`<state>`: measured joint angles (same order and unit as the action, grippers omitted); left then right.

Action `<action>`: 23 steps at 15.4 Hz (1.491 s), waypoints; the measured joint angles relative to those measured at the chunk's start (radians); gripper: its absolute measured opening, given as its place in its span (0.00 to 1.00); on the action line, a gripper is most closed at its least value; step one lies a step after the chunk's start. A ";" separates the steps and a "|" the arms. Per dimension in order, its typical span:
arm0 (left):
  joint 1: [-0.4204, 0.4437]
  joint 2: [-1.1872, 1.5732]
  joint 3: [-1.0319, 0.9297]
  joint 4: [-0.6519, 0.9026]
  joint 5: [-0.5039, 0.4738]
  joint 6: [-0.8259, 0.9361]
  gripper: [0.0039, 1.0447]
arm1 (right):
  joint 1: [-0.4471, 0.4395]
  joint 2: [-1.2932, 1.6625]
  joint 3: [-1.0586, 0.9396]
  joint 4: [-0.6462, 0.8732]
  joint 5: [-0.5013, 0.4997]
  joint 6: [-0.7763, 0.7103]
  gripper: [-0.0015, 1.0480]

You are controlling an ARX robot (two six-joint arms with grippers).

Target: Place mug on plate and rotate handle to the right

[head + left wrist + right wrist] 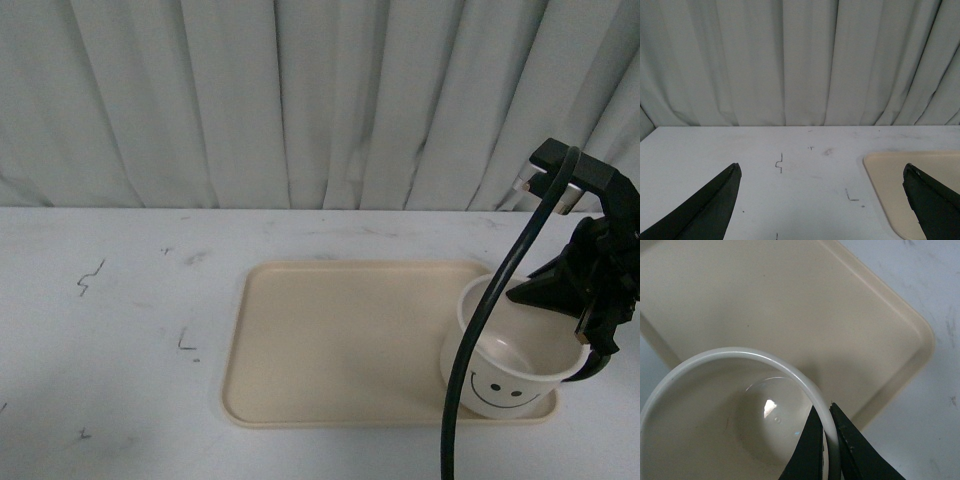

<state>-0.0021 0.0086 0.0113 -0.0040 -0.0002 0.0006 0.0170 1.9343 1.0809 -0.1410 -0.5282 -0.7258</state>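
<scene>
No readable txt or nos., just smiley face (495,388) drawn on mug (517,356)

Legend: you have the plate (340,340) lying on the table (120,300), right of centre, with the curtain (300,100) behind. The mug (500,385) is over the plate's front right corner. The right gripper (588,345) straddles the mug's back right rim, and the left gripper (820,172) hangs over the table, left of the plate.
</scene>
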 joint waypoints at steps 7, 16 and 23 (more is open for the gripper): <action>0.000 0.000 0.000 0.000 0.000 0.000 0.94 | -0.006 0.080 0.062 0.017 -0.047 -0.058 0.04; 0.000 0.000 0.000 0.000 0.000 0.000 0.94 | 0.023 0.093 0.126 0.056 0.009 -0.067 0.78; 0.000 0.000 0.000 0.000 0.000 0.000 0.94 | 0.147 -0.293 -0.126 0.749 0.252 0.269 0.86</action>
<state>-0.0021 0.0086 0.0113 -0.0040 -0.0002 0.0006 0.1642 1.6409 0.9546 0.6079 -0.2764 -0.4564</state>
